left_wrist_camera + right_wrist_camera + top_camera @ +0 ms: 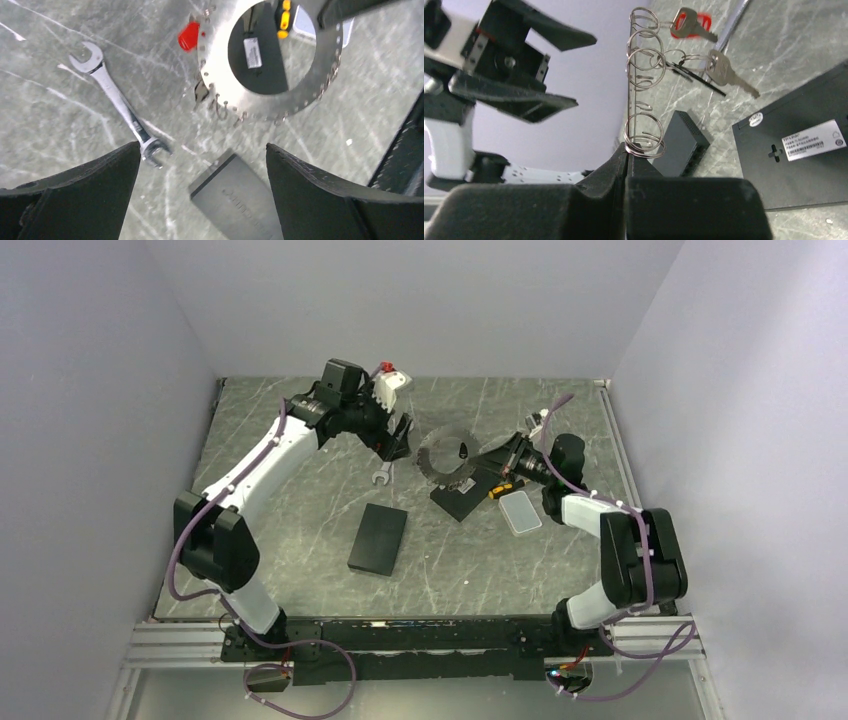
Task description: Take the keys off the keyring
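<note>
keyring point(260, 106) in right pincer point(626, 150), keys point(724, 70) beyond

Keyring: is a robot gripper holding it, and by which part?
Yes. The right gripper is shut on the keyring, pinching its thin outer rim. The left gripper is open and holds nothing.

table point(300, 570): grey marbled slab, scratched
wrench point(381, 476): silver, lies flat, landmark
black box point(378, 538): just nearside of wrench, apart from it
flat black device point(462, 498): right of wrench, label up
clear case point(520, 512): further right of wrench
</note>
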You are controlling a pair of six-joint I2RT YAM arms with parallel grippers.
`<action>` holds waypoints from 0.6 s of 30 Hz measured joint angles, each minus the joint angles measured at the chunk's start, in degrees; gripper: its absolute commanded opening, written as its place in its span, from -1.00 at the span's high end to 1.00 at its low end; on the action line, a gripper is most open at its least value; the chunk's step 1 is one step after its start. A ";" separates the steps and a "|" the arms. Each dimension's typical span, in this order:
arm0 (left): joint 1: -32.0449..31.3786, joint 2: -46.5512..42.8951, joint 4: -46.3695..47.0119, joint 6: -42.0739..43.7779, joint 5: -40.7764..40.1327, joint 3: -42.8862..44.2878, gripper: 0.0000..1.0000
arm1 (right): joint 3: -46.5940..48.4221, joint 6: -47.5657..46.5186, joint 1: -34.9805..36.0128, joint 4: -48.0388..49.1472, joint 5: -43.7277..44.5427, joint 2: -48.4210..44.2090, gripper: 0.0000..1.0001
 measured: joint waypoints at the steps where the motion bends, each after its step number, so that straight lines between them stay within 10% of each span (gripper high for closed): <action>1: -0.09 -0.31 -0.68 1.38 -0.87 -0.04 -0.99 | 0.00 1.88 -0.24 0.68 -0.02 0.87 1.00; 12: -0.13 -8.66 -7.69 22.18 -7.37 -2.47 -0.99 | 0.00 19.63 -0.22 8.04 -0.15 7.39 1.00; 18: -9.64 -22.16 5.86 40.24 -7.80 -20.65 -0.99 | 0.00 23.39 1.64 11.15 -0.37 7.76 1.00</action>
